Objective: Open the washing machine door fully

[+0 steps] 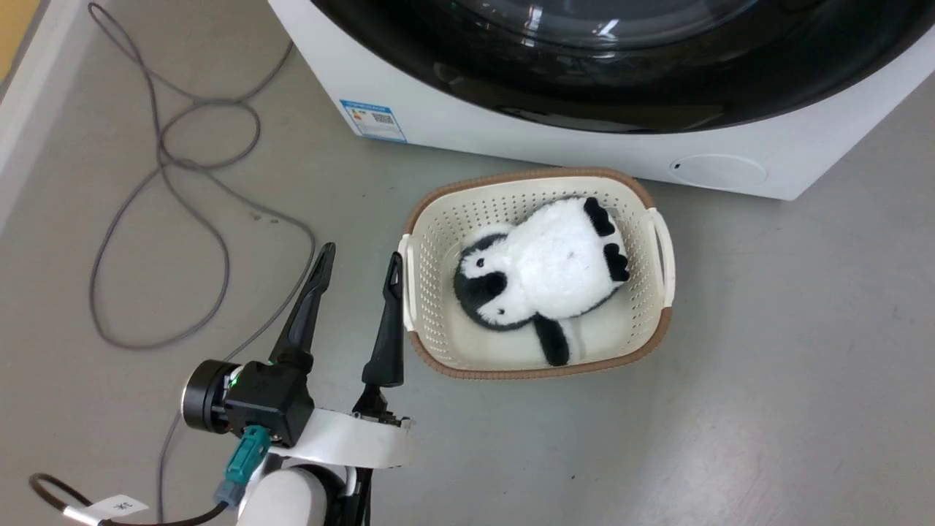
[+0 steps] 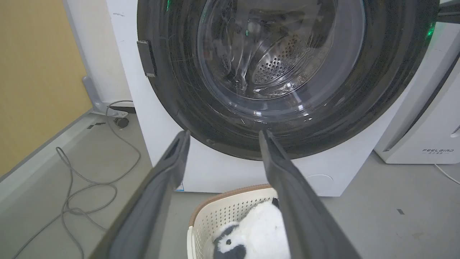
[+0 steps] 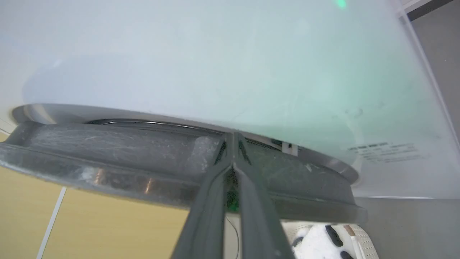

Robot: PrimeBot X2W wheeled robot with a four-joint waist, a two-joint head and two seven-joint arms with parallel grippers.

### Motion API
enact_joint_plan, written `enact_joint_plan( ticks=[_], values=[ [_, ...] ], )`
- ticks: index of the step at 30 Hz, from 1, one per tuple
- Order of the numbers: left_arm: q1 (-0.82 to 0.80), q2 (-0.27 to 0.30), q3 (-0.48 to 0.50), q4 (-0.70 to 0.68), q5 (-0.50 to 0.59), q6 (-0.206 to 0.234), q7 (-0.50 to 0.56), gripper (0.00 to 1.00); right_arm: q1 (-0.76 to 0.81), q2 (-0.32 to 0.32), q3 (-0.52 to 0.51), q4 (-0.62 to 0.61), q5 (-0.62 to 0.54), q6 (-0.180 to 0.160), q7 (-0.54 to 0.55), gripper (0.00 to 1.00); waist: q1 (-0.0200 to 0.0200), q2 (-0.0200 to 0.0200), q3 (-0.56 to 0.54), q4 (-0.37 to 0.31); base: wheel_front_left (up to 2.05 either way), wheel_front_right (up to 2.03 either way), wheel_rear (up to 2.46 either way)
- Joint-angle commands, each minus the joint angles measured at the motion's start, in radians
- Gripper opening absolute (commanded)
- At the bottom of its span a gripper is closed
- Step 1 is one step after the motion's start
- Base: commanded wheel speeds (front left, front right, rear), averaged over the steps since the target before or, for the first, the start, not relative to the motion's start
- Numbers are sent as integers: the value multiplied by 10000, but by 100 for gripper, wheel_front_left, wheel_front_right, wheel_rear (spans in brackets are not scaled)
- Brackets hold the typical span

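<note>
The washing machine (image 1: 511,139) is white and stands at the top of the head view. Its washing machine door (image 1: 621,80) has a glossy black rim and a clear glass centre. Through the glass of the door (image 2: 179,90) I see the perforated steel drum. My left gripper (image 1: 362,253) hovers open over the floor, left of the basket and short of the machine, with nothing between its fingers (image 2: 165,187). My right gripper (image 3: 233,136) is shut, its tips at the narrow slit between the door's rim (image 3: 107,151) and the machine's white front (image 3: 215,54).
A cream basket (image 1: 661,248) holding a black-and-white penguin plush (image 1: 540,277) sits on the floor just before the machine. A grey cable (image 1: 161,183) loops across the floor at the left. A white FEELBIRD appliance (image 2: 424,118) stands to the machine's right. A yellow wall (image 2: 36,72) is on the left.
</note>
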Motion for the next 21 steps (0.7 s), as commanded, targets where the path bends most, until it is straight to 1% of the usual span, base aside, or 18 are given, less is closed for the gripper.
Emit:
enact_joint_plan(
  ticks=[1,9,16,21],
  values=[
    [-183,14,-82,-56,-98,53,-116,100,-403,33,-79,258,236,12,206,0,-1,0,82,76,0,0,0],
    [-144,14,-110,-10,-99,60,-130,100,-92,294,-311,619,58,12,1102,0,-1,0,-18,115,0,0,0],
    [-49,14,-49,55,-114,55,-130,100,532,520,-518,460,-198,12,1655,0,-1,0,-326,44,0,0,0],
    [29,14,2,151,-161,32,-130,100,1256,822,-617,24,-221,12,1993,0,-1,0,-738,-28,0,0,0]
  ],
)
